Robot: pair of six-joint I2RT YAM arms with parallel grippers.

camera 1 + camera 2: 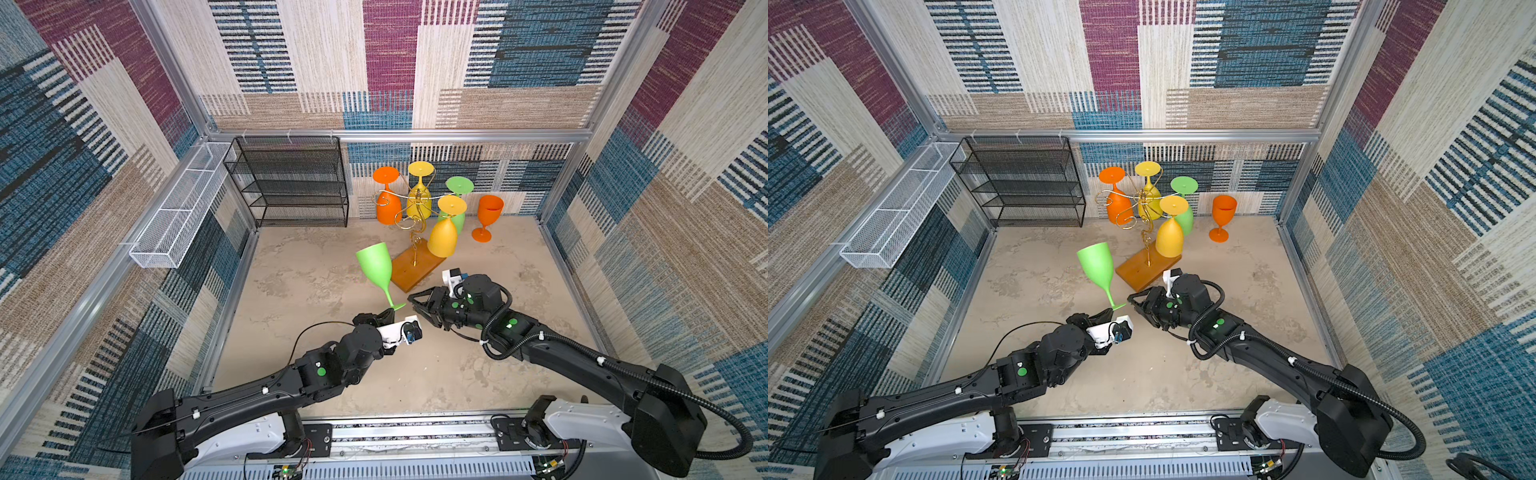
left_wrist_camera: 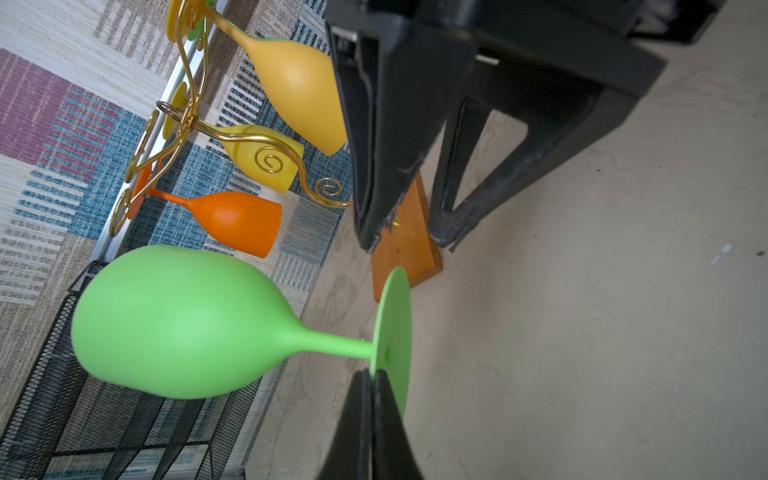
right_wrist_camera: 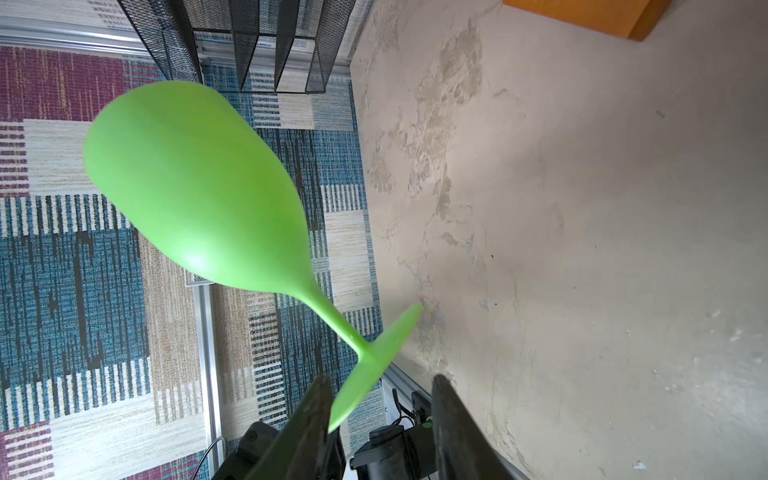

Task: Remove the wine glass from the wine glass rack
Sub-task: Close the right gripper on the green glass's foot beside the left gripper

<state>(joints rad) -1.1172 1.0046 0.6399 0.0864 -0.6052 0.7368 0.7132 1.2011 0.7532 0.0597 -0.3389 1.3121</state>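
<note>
The green wine glass point(image 1: 376, 266) is off the wine glass rack point(image 1: 417, 269). It hangs in the air, tipped, with its bowl up, just beside the rack's wooden base. The left hand point(image 1: 385, 314) is pressed together on the thin edge of the glass's flat foot. The right hand point(image 1: 415, 302) is spread and sits very close to that foot. I cannot tell if it touches.

The pinch is small and sits right at the rim of the foot, and the big bowl is far from it. I think the glass could swing or slip out and drop on the table point(image 1: 332, 374). If the right hand shuts in the wrong spot, it could push the foot and knock it loose. A wide swing could also bump the yellow glass point(image 1: 444, 239) that hangs low on the rack.

The left wrist view shows the pinch up close, with 2 black fingers point(image 2: 357, 415) shut on the foot's edge. The right wrist view shows the foot's edge between the right hand's spread fingers point(image 3: 453, 415). Only the top views show all 4 glasses hanging on the rack and 1 orange glass point(image 1: 488, 216) standing near the back wall.
</note>
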